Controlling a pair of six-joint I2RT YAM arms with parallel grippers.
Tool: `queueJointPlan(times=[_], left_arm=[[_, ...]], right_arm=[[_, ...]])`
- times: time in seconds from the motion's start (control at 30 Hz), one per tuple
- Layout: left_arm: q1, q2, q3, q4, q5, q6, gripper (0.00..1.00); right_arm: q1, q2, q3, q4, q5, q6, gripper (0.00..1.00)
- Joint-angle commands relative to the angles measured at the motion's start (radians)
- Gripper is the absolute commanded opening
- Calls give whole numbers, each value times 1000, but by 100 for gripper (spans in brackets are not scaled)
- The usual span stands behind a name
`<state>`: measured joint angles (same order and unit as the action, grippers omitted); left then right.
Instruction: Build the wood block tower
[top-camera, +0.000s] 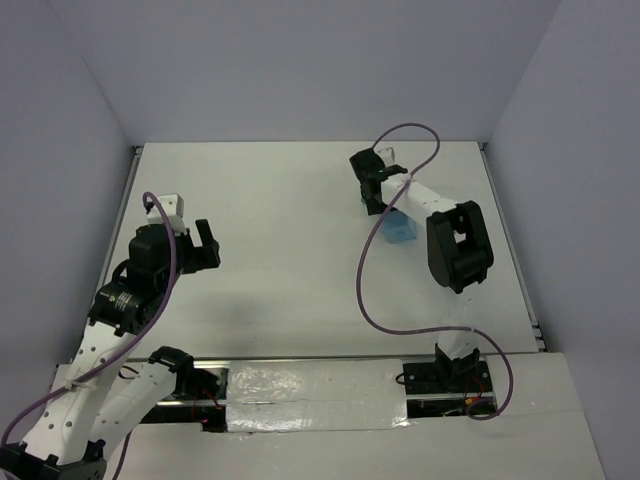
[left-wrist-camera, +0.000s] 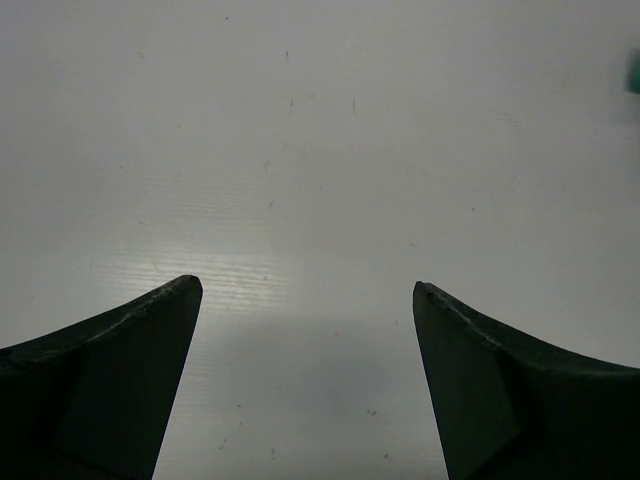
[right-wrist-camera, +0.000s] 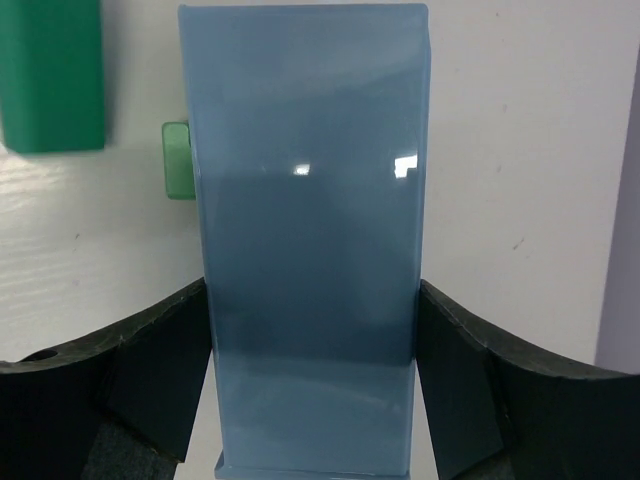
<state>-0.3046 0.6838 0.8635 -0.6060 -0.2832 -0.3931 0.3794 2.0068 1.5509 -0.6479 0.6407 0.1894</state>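
In the right wrist view, a green rectangular block (right-wrist-camera: 52, 75) lies flat on the table at the upper left. A smaller green piece (right-wrist-camera: 177, 160) peeks out from behind the left side of a light blue box (right-wrist-camera: 305, 250). My right gripper (right-wrist-camera: 311, 287) is shut on that box, one finger pressed to each long side. From above, the box (top-camera: 400, 232) sits at the back right, under the right gripper (top-camera: 378, 205). My left gripper (top-camera: 205, 245) hovers open over bare table at the left. Nothing lies between its fingers (left-wrist-camera: 120, 340). A sliver of green (left-wrist-camera: 634, 72) shows at that view's right edge.
White walls enclose the table (top-camera: 290, 250) on three sides. A purple cable (top-camera: 372, 250) loops from the right arm across the table's middle right. The arm bases stand on a taped rail (top-camera: 310, 395) at the near edge.
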Motion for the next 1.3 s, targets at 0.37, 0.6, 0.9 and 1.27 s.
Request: queueJointPlan(times=[0.37, 0.6, 0.9, 1.27], left_arm=[[-11, -18, 2, 34, -8, 10, 100], [-18, -23, 2, 32, -14, 10, 100], [-30, -4, 3, 34, -4, 11, 100], [-36, -20, 2, 35, -4, 11, 100]], right_arm=[[-23, -158, 12, -75, 44, 64, 34], [-313, -359, -230, 152, -651, 117, 35], [-514, -309, -339, 485, -1467, 179, 33], [-222, -364, -183, 156, -490, -1, 30]])
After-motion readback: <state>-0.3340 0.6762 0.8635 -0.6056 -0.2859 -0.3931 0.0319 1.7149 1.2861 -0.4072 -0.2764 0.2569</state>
